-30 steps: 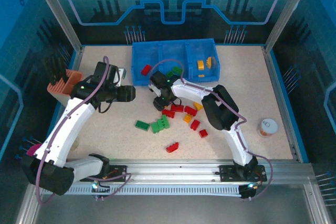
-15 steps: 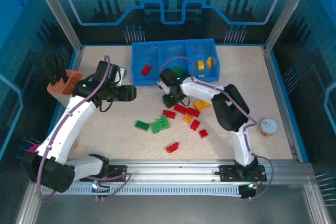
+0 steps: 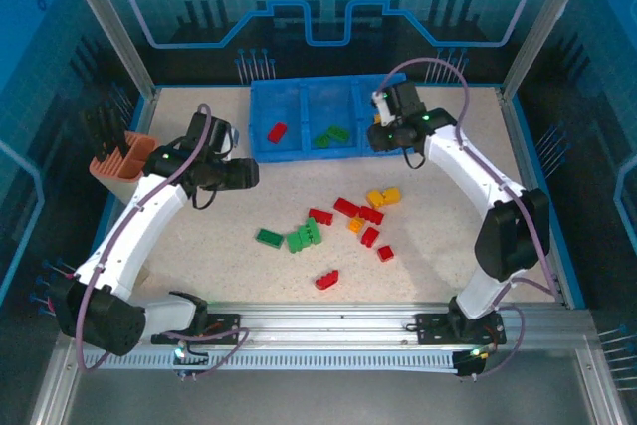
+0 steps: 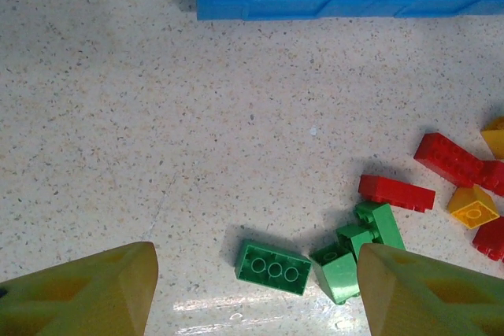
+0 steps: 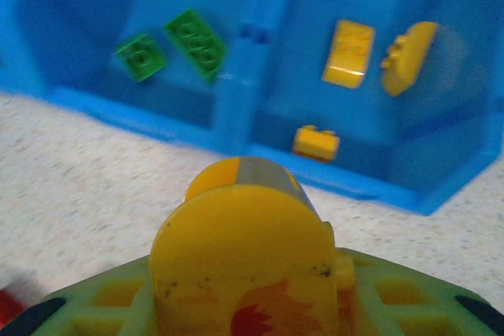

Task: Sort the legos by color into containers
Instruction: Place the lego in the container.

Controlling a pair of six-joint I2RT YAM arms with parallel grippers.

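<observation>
Loose bricks (image 3: pixel 304 237) in red, green and yellow lie mid-bench (image 3: pixel 199 246). The left gripper (image 3: pixel 242 175) hovers left of them, fingers apart and empty. Farther out, the right gripper (image 3: pixel 383 134) is clamped on a yellow brick (image 5: pixel 242 257) at the near wall of the tray (image 4: pixel 260 1), facing the right compartment (image 5: pixel 409 127), which holds three yellow pieces (image 5: pixel 349 53).

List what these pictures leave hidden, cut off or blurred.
- Top view: the right gripper covers much of the right compartment of the blue tray, so its contents cannot be counted.
- Right wrist view: blurred; the held yellow brick hides where the fingertips grip it.
- Left wrist view: the top edge cuts off the tray; a yellow finger covers part of the green bricks.
</observation>
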